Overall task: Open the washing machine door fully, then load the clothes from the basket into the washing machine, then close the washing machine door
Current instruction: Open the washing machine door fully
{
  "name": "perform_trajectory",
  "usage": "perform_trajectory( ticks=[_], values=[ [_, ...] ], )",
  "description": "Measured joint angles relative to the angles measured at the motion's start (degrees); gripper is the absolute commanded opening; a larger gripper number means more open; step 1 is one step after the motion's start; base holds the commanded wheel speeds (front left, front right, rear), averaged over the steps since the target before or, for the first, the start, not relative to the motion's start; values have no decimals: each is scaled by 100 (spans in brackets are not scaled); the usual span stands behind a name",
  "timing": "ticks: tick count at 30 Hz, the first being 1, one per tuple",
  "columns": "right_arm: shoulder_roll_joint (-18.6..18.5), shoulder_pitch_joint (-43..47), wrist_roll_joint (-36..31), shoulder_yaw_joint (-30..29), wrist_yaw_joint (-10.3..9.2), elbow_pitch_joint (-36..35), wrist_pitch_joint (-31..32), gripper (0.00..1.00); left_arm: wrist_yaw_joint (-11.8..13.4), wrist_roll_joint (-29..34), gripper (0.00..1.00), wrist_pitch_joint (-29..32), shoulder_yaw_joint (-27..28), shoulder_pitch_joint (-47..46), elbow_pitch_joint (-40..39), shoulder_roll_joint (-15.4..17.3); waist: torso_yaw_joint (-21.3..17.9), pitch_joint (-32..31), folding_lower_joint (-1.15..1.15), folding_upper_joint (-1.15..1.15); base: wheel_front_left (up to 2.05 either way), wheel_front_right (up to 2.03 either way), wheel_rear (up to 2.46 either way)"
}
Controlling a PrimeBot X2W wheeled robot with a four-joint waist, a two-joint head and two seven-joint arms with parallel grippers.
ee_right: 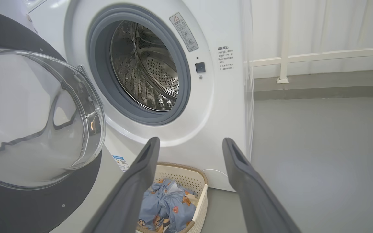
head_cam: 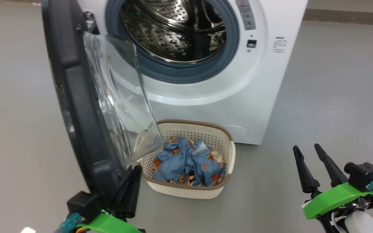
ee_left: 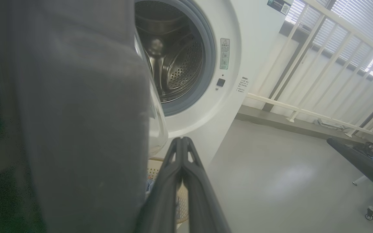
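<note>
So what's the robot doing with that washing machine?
It's doing laundry. The washing machine door hangs open, with the robot's shut left gripper at its lower edge. The right gripper waits open and empty. The bear-print clothes lie in the basket in front of the washing machine; nothing loaded yet.

The grey floor (head_cam: 335, 97) was smooth and faintly glossy. The white washing machine (head_cam: 225, 100) stood directly on it at upper centre of the head view. The cream basket (head_cam: 186, 191) sat on the floor at lower centre, just in front of the machine's base. A wheeled stand (ee_left: 372, 213) rested at lower right of the left wrist view.
</note>
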Motion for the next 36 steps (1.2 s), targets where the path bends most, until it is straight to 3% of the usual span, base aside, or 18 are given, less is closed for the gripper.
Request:
perform_trajectory(
  ticks=[11, 20, 36],
  values=[
    [51, 16, 0, 1, 0, 12, 0, 100, 345, -51, 0, 298, 323, 119, -143, 312, 491, -120, 0, 0, 0, 0, 0],
    [67, 23, 0, -15, 0, 14, 0, 100, 391, -118, 0, 635, 608, 102, -121, 777, 798, -134, 0, 0, 0, 0, 0],
    [163, -2, -1, -92, 0, 11, 0, 100, 475, -356, 0, 994, 1115, -848, 1137, 1305, 1140, 116, 0, 0, 0, 0, 0]
  ],
)
